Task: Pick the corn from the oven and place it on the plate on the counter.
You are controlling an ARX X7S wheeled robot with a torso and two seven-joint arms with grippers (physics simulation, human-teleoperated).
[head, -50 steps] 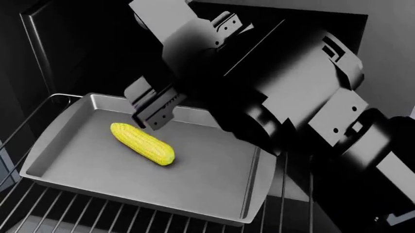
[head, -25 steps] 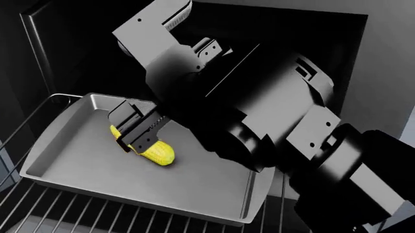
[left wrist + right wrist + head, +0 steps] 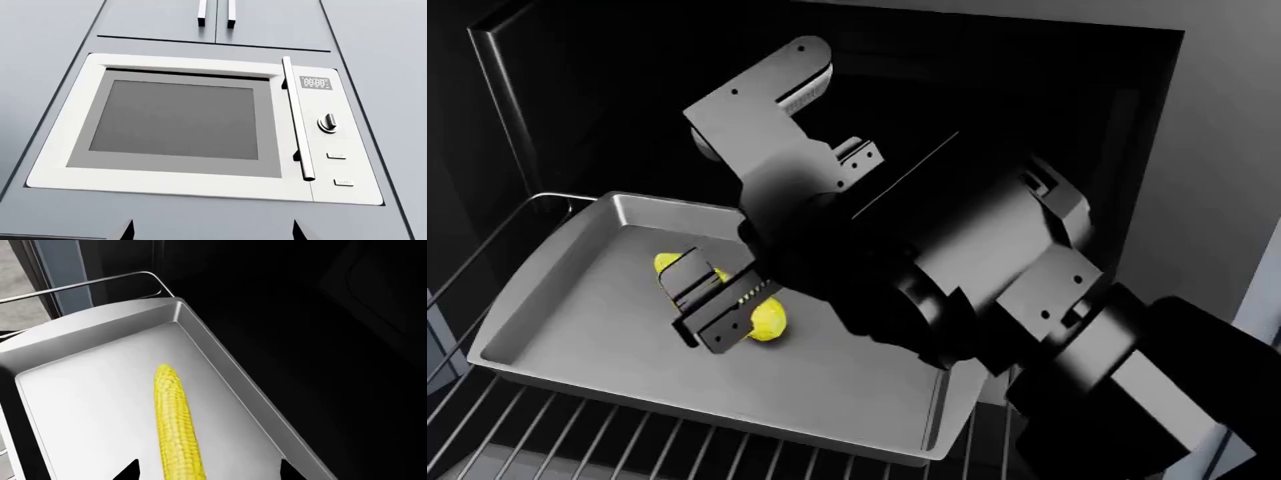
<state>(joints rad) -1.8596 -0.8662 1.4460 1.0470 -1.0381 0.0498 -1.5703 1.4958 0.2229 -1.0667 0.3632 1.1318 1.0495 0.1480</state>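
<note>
Fingers (image 3: 710, 322) of the right gripper (image 3: 723, 303) hover above one corn (image 3: 766, 320) on one baking tray (image 3: 587, 330), apparently spread; left gripper's state cannot be told.

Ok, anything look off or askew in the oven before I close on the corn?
Nothing stands out. The corn lies whole and flat on the baking tray, which sits level on the wire rack. The right hand hovers above the corn.

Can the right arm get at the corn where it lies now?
Probably yes. The right end effector is still above the corn on the baking tray, with nothing between them. Whether it has closed is unclear.
</note>
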